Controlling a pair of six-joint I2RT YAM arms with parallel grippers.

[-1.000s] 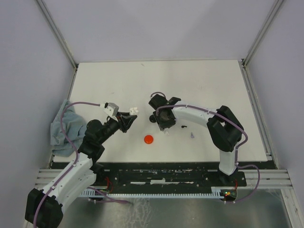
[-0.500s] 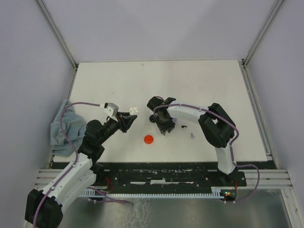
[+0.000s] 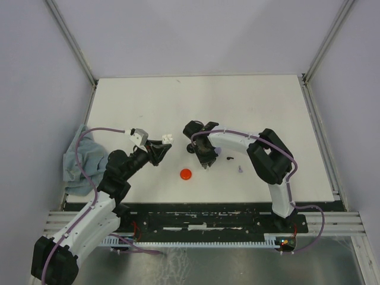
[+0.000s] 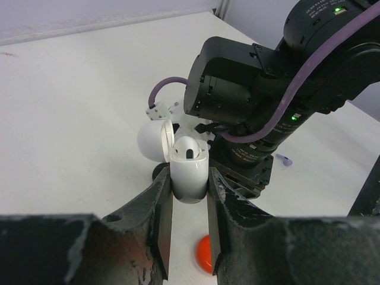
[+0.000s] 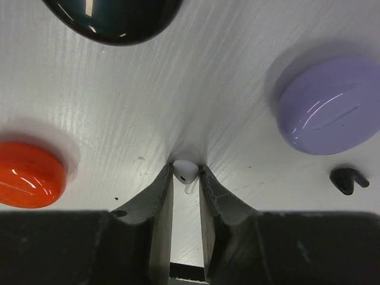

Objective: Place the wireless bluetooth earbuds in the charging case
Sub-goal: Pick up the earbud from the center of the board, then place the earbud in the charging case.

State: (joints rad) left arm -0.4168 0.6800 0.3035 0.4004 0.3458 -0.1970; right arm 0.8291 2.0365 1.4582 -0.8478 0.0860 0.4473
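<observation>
1. Left arm (image 3: 89, 222), lower left of the overhead frame: white moulded shells, black joint housings.
2. Right arm (image 3: 237, 141), centre right of that frame: the same white shells, with a bulky black elbow block (image 3: 270, 159).
3. Lavender cable (image 3: 107, 129): one along each arm, looping free at the joints; a small white connector plug (image 4: 155, 111) on one run.
4. White box-shaped wrist camera (image 3: 139, 136), left of centre.
5. Left gripper (image 4: 189, 178): two flat black fingers (image 4: 159, 208), scuffed with pale flecks.
6. Right gripper (image 5: 186, 172): matching dark fingers (image 5: 159, 202), worn grey at the edges.
7. Green indicator light (image 4: 293, 117) on the right arm's black wrist housing.
8. Black base plate (image 3: 214, 218), bottom of the overhead frame.
</observation>
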